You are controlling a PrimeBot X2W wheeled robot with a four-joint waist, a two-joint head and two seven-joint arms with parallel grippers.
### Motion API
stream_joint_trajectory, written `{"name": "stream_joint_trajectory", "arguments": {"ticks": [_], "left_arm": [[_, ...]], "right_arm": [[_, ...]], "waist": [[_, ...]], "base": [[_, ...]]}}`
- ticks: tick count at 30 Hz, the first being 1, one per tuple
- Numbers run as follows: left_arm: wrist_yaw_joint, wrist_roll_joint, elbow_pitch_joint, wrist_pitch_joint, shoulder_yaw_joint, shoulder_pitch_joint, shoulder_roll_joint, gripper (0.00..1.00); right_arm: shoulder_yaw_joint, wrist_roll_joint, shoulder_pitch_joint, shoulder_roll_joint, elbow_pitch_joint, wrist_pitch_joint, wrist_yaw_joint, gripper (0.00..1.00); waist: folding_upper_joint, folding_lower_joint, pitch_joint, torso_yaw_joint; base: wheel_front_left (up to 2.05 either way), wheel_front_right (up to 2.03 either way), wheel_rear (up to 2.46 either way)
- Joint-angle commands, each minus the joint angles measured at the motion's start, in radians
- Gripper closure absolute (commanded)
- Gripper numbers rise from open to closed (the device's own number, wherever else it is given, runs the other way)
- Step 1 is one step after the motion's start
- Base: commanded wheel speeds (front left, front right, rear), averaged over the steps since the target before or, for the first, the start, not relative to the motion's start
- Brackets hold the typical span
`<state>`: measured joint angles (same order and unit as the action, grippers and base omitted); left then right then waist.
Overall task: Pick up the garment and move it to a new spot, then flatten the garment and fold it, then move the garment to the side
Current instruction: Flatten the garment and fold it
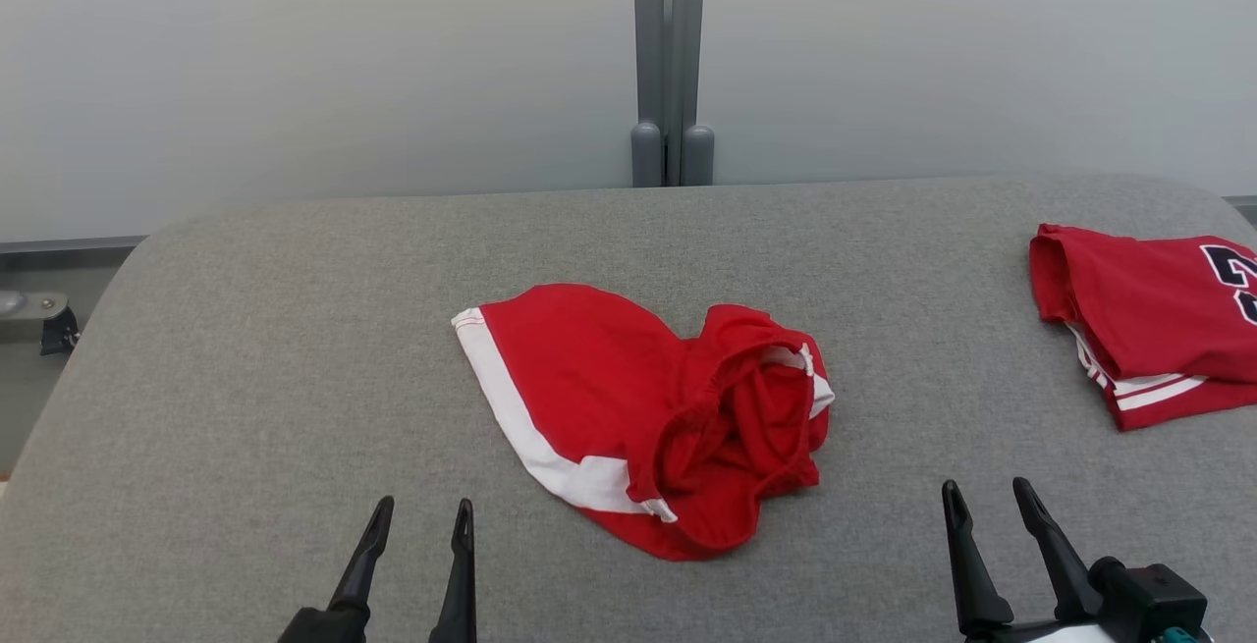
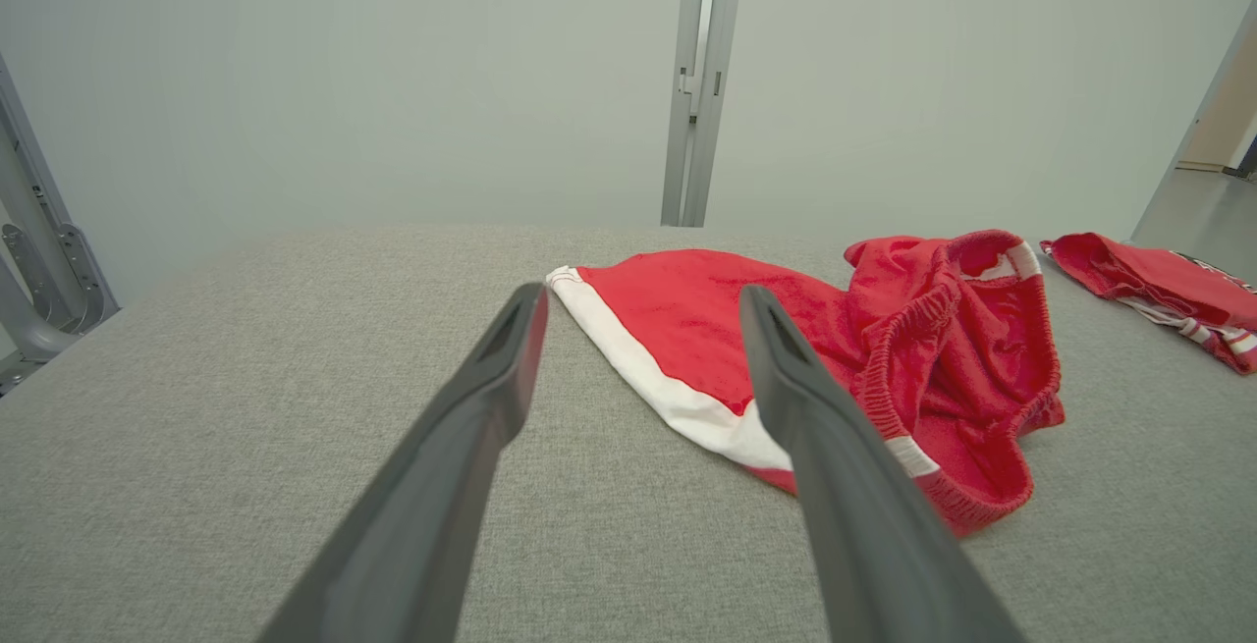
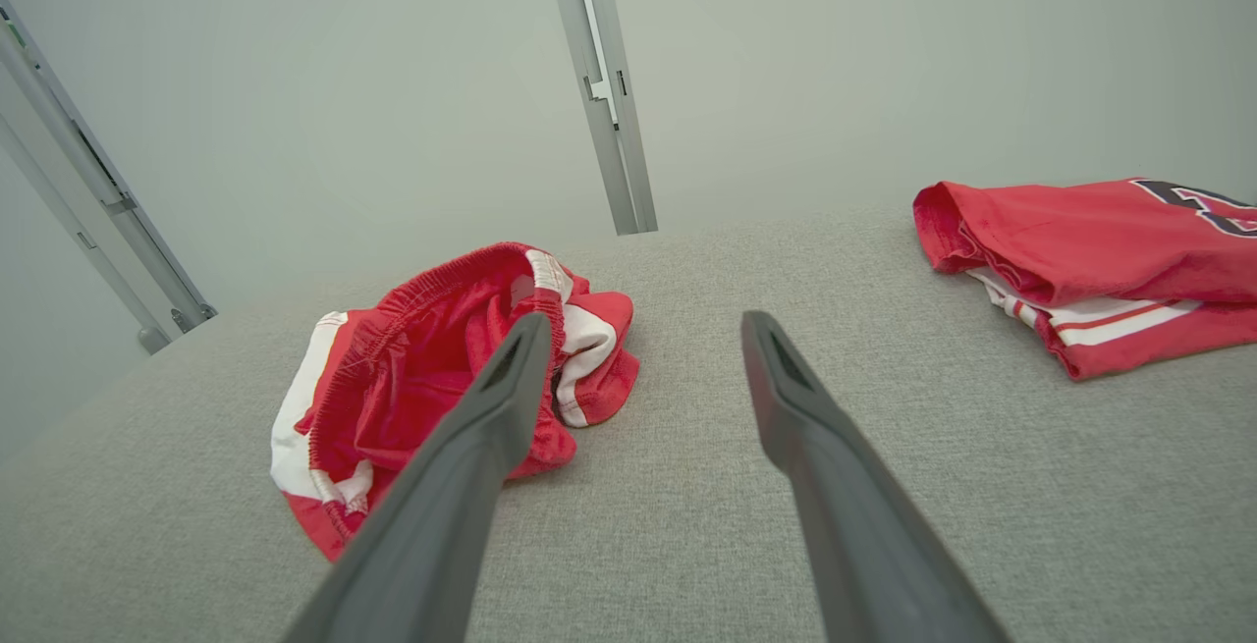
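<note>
The left gripper (image 1: 424,504) sits at the lower left of the head view with its two dark fingers spread apart and nothing between them. Its body is cut off by the bottom edge. The right gripper (image 1: 985,486) sits at the lower right, also spread wide and empty, with only part of its wrist housing in frame. Both hang above the grey padded table (image 1: 295,378), apart from any cloth.

Between the two grippers and a little farther out, near the middle of the table, lies the garment (image 1: 589,378), a pair of red shorts with white trim. One leg lies fairly flat toward the robot's left, its white hem band showing. The elastic waistband gapes open on the right side, and the cloth there is bunched, so the second leg is hard to make out. In the left wrist view one finger covers part of the white band.

Well apart, at the table's far right, rests a folded red jersey (image 1: 1149,319). It is cut off by the frame edge, so its dark number is only partly readable. A grey post (image 1: 671,54) stands behind the table against the pale wall.
</note>
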<state>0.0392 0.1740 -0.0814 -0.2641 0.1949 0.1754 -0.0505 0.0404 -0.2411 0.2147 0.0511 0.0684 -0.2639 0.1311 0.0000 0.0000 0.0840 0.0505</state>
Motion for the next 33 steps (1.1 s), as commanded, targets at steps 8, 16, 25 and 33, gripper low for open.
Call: {"name": "stream_joint_trajectory", "arguments": {"ticks": [8,16,25,33], "left_arm": [[-0.006,-0.001,-0.005,0.0,0.01,-0.021,0.0,0.0],[-0.003,-0.003,-0.014,0.0,0.018,-0.026,0.0,0.0],[0.047,0.04,-0.039,0.0,0.088,-0.038,0.0,0.0],[0.085,0.067,-0.148,0.0,0.306,-0.181,-0.001,0.0]], "right_arm": [[0.001,-0.007,-0.011,-0.001,-0.002,0.0,-0.001,0.0],[-0.005,-0.011,-0.01,-0.001,-0.004,0.0,-0.001,0.0],[0.005,-0.004,-0.019,-0.001,-0.01,0.0,-0.001,0.0],[0.015,-0.001,-0.031,0.004,-0.019,0.0,-0.001,0.0]], "waist": [[0.0,0.0,-0.004,0.003],[0.0,0.0,-0.008,0.013],[0.0,0.0,-0.027,0.01],[0.0,0.0,-0.082,-0.029]], "base": [[0.0,0.0,0.0],[0.0,0.0,0.0],[0.0,0.0,0.0],[0.0,0.0,0.0]]}}
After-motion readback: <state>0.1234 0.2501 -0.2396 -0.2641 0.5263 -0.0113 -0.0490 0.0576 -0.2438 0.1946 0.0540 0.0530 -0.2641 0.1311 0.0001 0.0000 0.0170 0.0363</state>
